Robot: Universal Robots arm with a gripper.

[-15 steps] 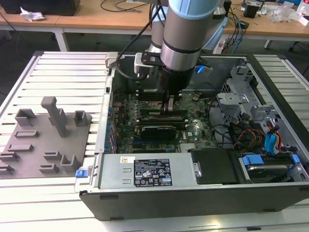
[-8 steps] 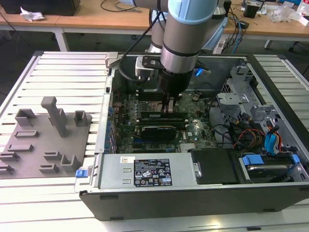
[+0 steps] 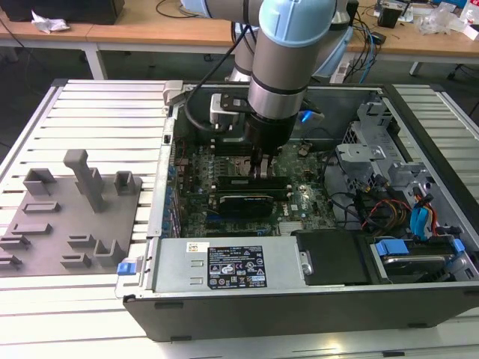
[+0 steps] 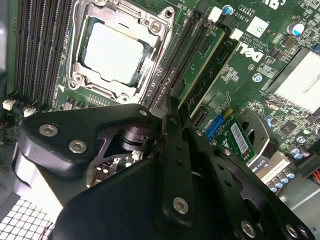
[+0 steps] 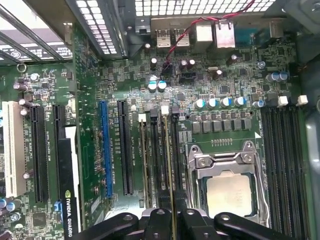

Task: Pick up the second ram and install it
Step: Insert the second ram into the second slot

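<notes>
In the first wrist view, the hand [image 5: 170, 222] is closing its black fingers [image 5: 156, 224] on the second ram [image 5: 168, 170], which is standing on edge in a memory slot just beside the processor [image 5: 230, 192] in its silver socket frame. Another stick [image 5: 144, 165] is sitting in a neighbouring slot, while a blue expansion slot [image 5: 105, 150] and a white one [image 5: 11, 150] are lying on the green motherboard [image 5: 210, 70].

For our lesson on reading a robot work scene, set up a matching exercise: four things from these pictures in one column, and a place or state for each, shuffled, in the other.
Things:
1. second ram
2. processor
3. grey holder tray
4. gripper

Places or states:
A. outside the computer case, at the exterior view's left
B. lying in its open metal socket
C. shut on the green stick
D. standing edge-on over the memory slots

Pairs: 1-D, 2-B, 3-A, 4-C
</notes>
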